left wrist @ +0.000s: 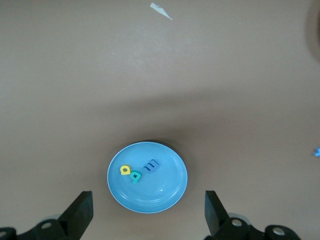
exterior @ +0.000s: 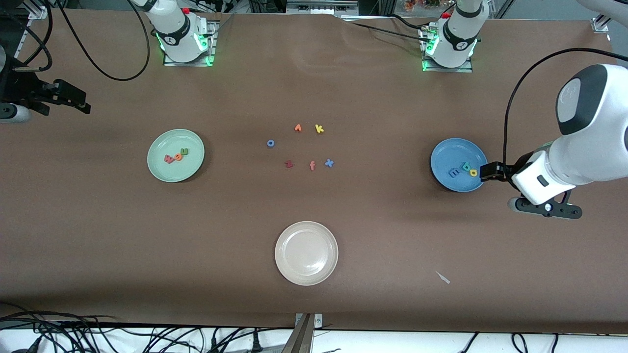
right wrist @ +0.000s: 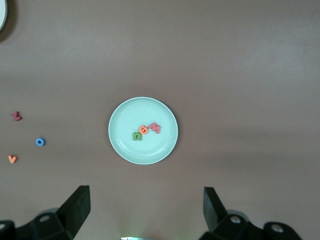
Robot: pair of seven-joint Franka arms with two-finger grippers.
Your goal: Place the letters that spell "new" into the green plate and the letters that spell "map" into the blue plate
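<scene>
The green n [right wrist: 136, 136], orange e [right wrist: 144, 130] and red w [right wrist: 155, 127] lie in my green plate [right wrist: 120, 145]; m [left wrist: 151, 165], a [left wrist: 135, 175], p [left wrist: 125, 170] in the blue plate [left wrist: 165, 195]. My left hand [left wrist: 147, 212] hangs over the blue plate, my right hand [right wrist: 146, 210] off to the side of the green one, released and empty. Dipping low could scatter letters.

Left wrist view: blue plate [left wrist: 147, 177] on the brown table [left wrist: 75, 90]. In it lie three small foam letters close together: a yellow a [left wrist: 125, 170] touching a teal p [left wrist: 135, 175], and a blue m [left wrist: 151, 165] just beside them. Left gripper [left wrist: 148, 216] sits above the plate, jaws spread wide, nothing between them. White scrap [left wrist: 161, 10] on the table, well apart from the plate.
</scene>
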